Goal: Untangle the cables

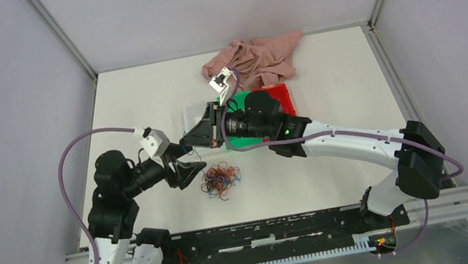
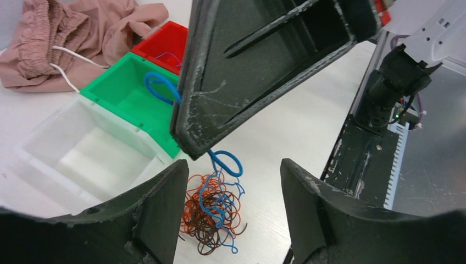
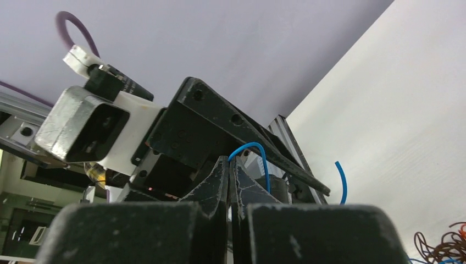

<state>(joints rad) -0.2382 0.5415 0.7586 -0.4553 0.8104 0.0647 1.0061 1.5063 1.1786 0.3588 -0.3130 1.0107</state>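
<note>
Right gripper (image 3: 228,165): fingers pinched shut on a blue cable (image 2: 226,160), held up over the tangle of cables (image 1: 220,180) on the surface (image 1: 285,188) near the green bin (image 2: 126,77). The strand's lower end seems to run into the pile. Left gripper (image 2: 233,165): fingers wide, gripping nothing, above the tangle

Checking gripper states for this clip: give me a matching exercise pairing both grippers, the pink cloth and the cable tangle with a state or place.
1 right gripper
2 left gripper
3 pink cloth
4 cable tangle

A open
B far edge of the table
C shut on a blue cable
D heaped before the green bin

Pairs: 1-C, 2-A, 3-B, 4-D.
</note>
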